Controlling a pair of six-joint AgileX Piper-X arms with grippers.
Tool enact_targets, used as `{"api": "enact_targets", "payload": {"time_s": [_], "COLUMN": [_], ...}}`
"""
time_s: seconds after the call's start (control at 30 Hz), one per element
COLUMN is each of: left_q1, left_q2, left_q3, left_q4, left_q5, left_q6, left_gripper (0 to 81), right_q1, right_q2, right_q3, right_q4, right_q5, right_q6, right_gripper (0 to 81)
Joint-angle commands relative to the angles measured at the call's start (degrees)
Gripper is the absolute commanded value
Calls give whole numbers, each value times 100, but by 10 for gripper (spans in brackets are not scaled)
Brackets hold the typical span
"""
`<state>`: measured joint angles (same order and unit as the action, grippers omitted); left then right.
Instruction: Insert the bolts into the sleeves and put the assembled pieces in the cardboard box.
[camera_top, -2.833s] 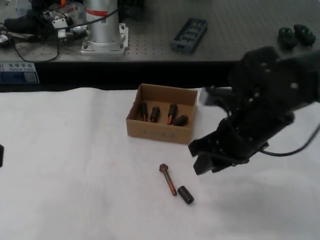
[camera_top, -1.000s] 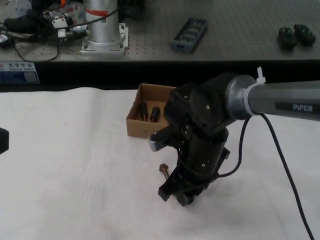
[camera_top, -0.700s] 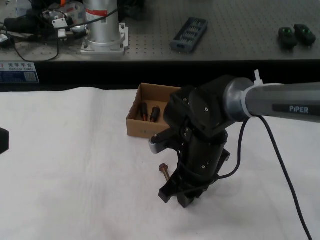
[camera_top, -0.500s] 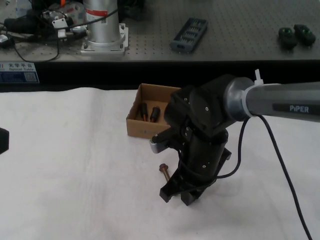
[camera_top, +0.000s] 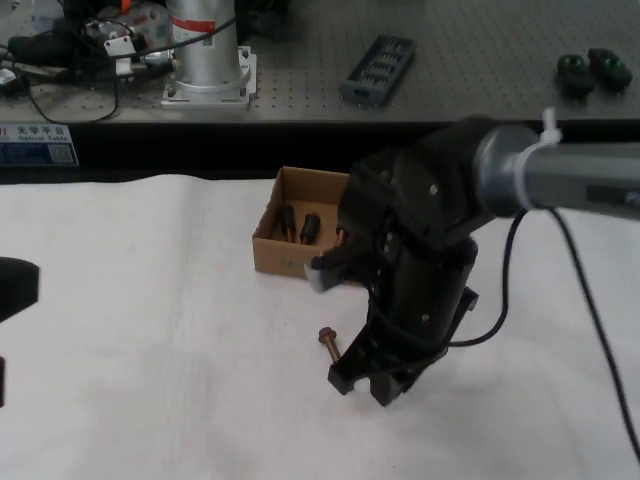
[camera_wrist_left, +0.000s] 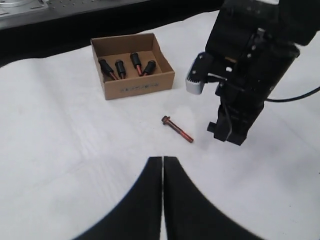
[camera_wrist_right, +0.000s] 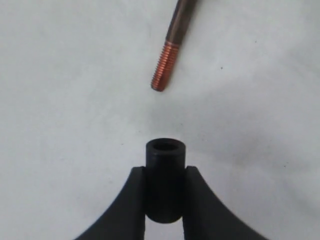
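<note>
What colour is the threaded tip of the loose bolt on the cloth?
Bright copper-orange on the bolt; clearest in the right wrist view.

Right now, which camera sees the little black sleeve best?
The right wrist view: the sleeve sits close up in the right gripper, hole towards the bolt. In the other two views that arm hides it.

In the high view the right arm (camera_top: 430, 250) covers the threaded end of the bolt (camera_top: 327, 338), leaving its head and upper shank, and hides the right part of the cardboard box (camera_top: 285, 255) with the assembled pieces (camera_wrist_left: 141, 65) lying there. The right wrist view cuts off the bolt's head end. In the left wrist view, the dark fingers of the right tool (camera_wrist_left: 230, 137) cannot be told from their load.
</note>
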<state>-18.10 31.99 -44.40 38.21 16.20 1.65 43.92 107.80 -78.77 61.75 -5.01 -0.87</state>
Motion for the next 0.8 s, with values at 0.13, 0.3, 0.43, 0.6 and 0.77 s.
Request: {"api": "enact_targets", "payload": {"time_s": [0.13, 0.3, 0.43, 0.6, 0.77], "left_q1": [8, -41, -268, -696, -1091], "left_q2": [1106, 1929, 2652, 3636, 4646], "left_q3": [-15, -15, -15, -15, -122], "left_q4": [-469, -1077, -1731, -2456, -2937], "left_q5": [673, 854, 857, 567, 46], "left_q6": [-417, -931, -1621, -2578, -3308], "left_gripper": [6, 69, 245, 300, 281], "right_q1": [-4, -4, -4, -4, -4], "right_q2": [-1032, -2029, -2918, -4117, -4918], "right_q3": [485, 1353, 1992, 2529, 2672], "right_q4": [97, 110, 110, 181, 445], "right_q5": [-155, -155, -155, -155, -155], "right_q6": [-44, -44, -44, -44, -5], "right_gripper": [27, 27, 27, 27, 27]}}
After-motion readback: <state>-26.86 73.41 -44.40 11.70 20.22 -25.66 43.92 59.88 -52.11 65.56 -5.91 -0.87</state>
